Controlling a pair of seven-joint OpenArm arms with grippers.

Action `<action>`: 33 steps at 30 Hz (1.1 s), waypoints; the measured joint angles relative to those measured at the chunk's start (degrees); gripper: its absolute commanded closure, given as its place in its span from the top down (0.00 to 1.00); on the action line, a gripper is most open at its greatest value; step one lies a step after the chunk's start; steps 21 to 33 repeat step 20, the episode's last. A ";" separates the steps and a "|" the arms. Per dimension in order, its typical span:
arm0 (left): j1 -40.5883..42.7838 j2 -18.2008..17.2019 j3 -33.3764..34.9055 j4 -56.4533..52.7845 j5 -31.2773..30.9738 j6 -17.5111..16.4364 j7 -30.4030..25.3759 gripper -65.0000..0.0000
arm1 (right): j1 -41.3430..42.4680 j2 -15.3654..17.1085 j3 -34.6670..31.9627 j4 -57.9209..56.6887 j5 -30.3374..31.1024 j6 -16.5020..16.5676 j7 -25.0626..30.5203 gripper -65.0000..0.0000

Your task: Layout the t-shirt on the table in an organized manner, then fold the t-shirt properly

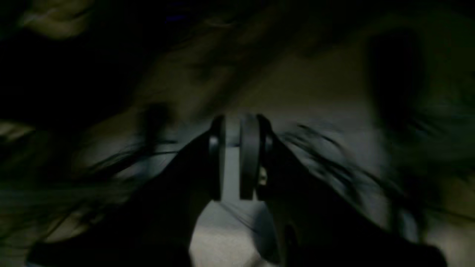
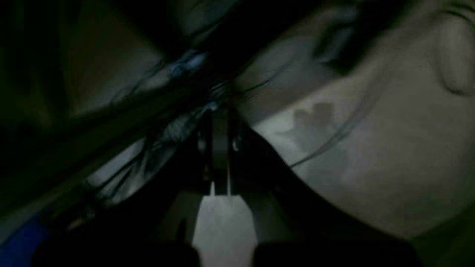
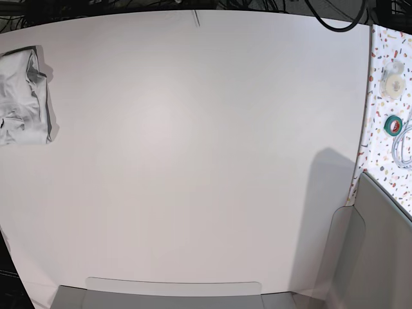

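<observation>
The white t-shirt [image 3: 24,96] lies folded in a small packet at the far left edge of the off-white table [image 3: 193,161] in the base view. Neither arm shows in the base view. In the dark, blurred left wrist view my left gripper [image 1: 233,155] has its jaws drawn close together with only a thin sliver between them and nothing held. In the dark right wrist view my right gripper [image 2: 219,148] also has its jaws close together and holds nothing. Both wrist views show only dim surfaces and thin cables, no shirt.
A speckled strip [image 3: 386,154] runs along the table's right side with a green tape roll [image 3: 393,124], a pale roll [image 3: 391,80] and a coiled cable. Grey panels stand at the front edge [image 3: 174,293] and the front right corner [image 3: 373,257]. A black cable [image 3: 335,22] hangs at the back.
</observation>
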 measured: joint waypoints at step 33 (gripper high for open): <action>-20.50 6.78 -2.86 -6.08 -0.70 -19.34 43.65 0.11 | 11.06 -1.95 -0.11 -2.75 -8.70 -18.18 -0.17 0.00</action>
